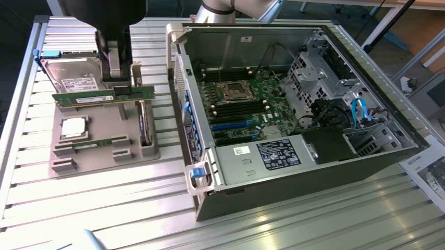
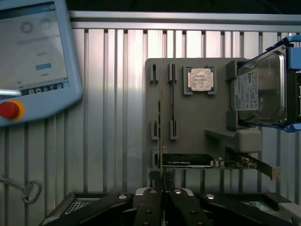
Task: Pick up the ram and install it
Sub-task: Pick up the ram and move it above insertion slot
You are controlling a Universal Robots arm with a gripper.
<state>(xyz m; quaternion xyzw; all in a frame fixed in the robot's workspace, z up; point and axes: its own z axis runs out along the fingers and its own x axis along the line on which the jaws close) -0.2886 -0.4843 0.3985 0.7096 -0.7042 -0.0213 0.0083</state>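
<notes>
My gripper is clenched on the edge of the ram, which I see edge-on as a thin line over the grey tray. A silver chip and a hard drive sit on that tray. In the exterior view I hold the ram level above the tray, and the open computer case stands to the exterior view's right.

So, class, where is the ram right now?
On the exterior view's left, the ram is held by the gripper above the grey tray, beside the hard drive.
</notes>
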